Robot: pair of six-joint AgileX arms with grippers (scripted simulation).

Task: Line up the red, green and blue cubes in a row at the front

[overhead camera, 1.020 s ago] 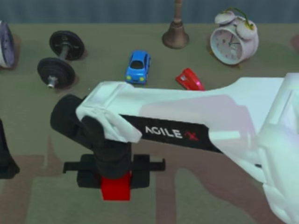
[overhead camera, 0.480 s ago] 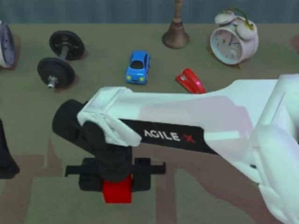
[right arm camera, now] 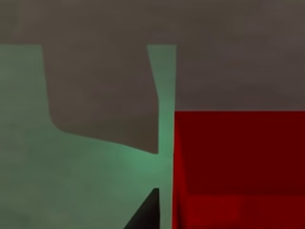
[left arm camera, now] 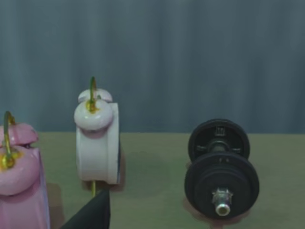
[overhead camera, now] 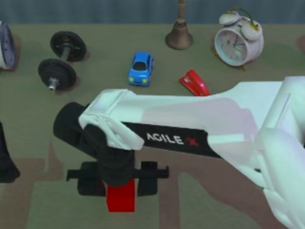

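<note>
The counter (overhead camera: 28, 109) is olive green with brownish patches. On it lie a dumbbell (overhead camera: 63, 59), toy car (overhead camera: 140, 68), stapler (overhead camera: 194, 82), bell (overhead camera: 179, 34), alarm clock (overhead camera: 238, 42) and red cube (overhead camera: 120, 198).

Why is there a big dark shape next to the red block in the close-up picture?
In the right wrist view the grey patch on the green mat is a shadow, beside the plain matte red cube; in the top view the right end effector stands directly over that cube, blocking light.
</note>
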